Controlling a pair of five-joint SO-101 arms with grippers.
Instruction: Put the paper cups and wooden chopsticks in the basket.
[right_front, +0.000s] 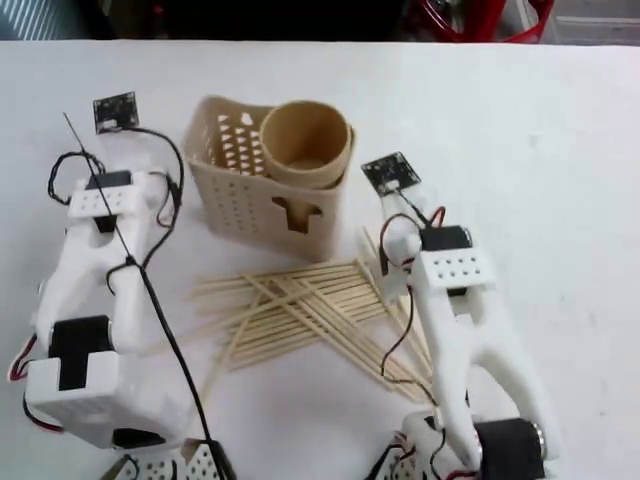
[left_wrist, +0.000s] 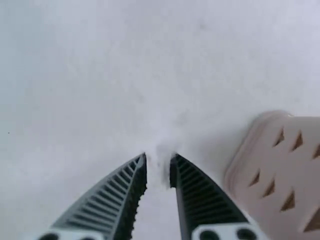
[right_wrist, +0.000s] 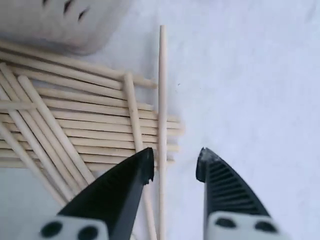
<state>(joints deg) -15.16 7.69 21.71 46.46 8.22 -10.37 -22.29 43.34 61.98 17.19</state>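
Judging by how things lie, about half the job looks done. The paper cups (right_front: 305, 140) already sit in the basket (right_front: 235, 200), mouth up and leaning slightly toward one corner. A second rim under the top one suggests a nested stack, though I cannot count them. No stick can be seen inside the basket. The chopsticks (right_front: 300, 305) lie in a loose heap on the table (right_front: 520, 150) just in front of the basket's front wall, so all of them look left to do.

Most of the chopsticks have their long axis running alongside that front wall, side to side, fanned a little. A few cross the heap at a slant. Some at the heap's edge angle away from the basket, and one lies nearly square to the rest, pointing toward the basket.

The right pincer (right_wrist: 175, 165) is partly open and holds nothing. It hangs over the ends of the chopsticks (right_wrist: 75, 125), away from the basket (right_wrist: 65, 20), with that one crosswise stick below the gap. The left pincer (left_wrist: 158, 165) is only narrowly parted and empty, over bare table just beside the basket (left_wrist: 280, 175).
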